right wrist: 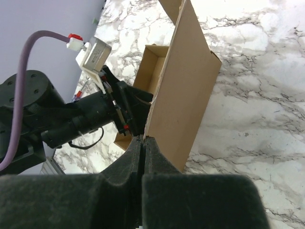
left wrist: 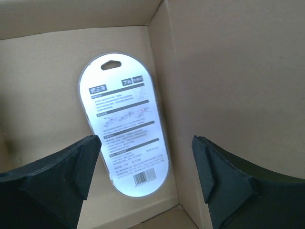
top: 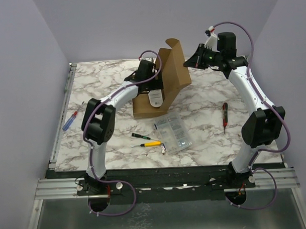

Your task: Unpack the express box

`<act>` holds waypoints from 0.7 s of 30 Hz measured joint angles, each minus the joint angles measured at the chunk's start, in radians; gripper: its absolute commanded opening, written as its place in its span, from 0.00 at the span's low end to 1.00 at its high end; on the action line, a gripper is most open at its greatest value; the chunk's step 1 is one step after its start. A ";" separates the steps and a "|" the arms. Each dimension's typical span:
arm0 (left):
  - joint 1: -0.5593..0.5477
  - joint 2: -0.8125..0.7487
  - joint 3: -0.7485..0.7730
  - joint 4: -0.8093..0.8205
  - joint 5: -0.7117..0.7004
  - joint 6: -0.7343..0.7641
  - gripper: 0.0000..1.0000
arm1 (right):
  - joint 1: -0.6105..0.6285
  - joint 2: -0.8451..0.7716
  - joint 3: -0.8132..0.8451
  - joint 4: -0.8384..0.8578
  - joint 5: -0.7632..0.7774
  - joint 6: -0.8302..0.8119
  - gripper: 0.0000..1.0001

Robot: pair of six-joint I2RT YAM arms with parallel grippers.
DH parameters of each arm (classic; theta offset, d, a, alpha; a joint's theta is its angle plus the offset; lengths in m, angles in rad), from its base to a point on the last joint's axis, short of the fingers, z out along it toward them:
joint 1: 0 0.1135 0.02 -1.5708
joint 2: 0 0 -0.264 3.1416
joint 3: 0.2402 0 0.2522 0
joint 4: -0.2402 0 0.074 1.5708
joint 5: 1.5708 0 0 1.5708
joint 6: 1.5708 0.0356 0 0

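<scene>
The brown cardboard express box (top: 142,108) lies mid-table with its hinged lid (top: 175,68) standing up. My right gripper (right wrist: 144,139) is shut on the lid's edge and holds it raised; in the top view it is at the lid's right side (top: 190,62). My left gripper (left wrist: 145,171) reaches down into the box, jaws open wide with nothing between them. Below it, a white oval blister card (left wrist: 125,126) with printed text and a barcode lies flat on the box floor, close to the right wall. The same card (top: 155,99) shows in the top view.
In front of the box lie a clear plastic compartment case (top: 174,132), a yellow-handled screwdriver (top: 150,143), a dark screwdriver (top: 139,136) and a small metal part (top: 164,149). A red-handled tool (top: 225,117) lies to the right. A blue and red screwdriver (top: 69,120) sits at the left edge.
</scene>
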 measured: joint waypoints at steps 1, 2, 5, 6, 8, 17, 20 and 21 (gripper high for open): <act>0.005 0.007 0.000 0.000 0.002 -0.002 0.83 | 0.000 0.000 0.000 0.000 0.000 0.000 0.00; 0.011 0.013 -0.002 0.000 0.005 -0.006 0.82 | 0.000 -0.001 0.000 0.000 0.000 0.000 0.00; 0.039 0.029 -0.014 0.000 0.019 -0.019 0.81 | 0.000 -0.003 0.000 0.000 0.000 -0.001 0.00; 0.053 0.035 -0.023 0.000 0.029 -0.026 0.80 | 0.000 -0.003 -0.001 0.000 0.000 -0.001 0.00; 0.069 0.040 -0.036 0.001 0.040 -0.038 0.81 | 0.000 -0.003 -0.003 0.001 0.000 -0.002 0.00; 0.114 0.056 -0.142 0.092 0.157 -0.119 0.70 | 0.000 -0.005 -0.010 0.005 0.000 -0.002 0.00; 0.122 0.078 -0.163 0.157 0.233 -0.157 0.62 | 0.000 -0.007 -0.011 0.005 0.000 -0.002 0.00; 0.124 0.082 -0.164 0.177 0.256 -0.174 0.59 | 0.000 -0.010 -0.013 0.005 0.000 -0.002 0.00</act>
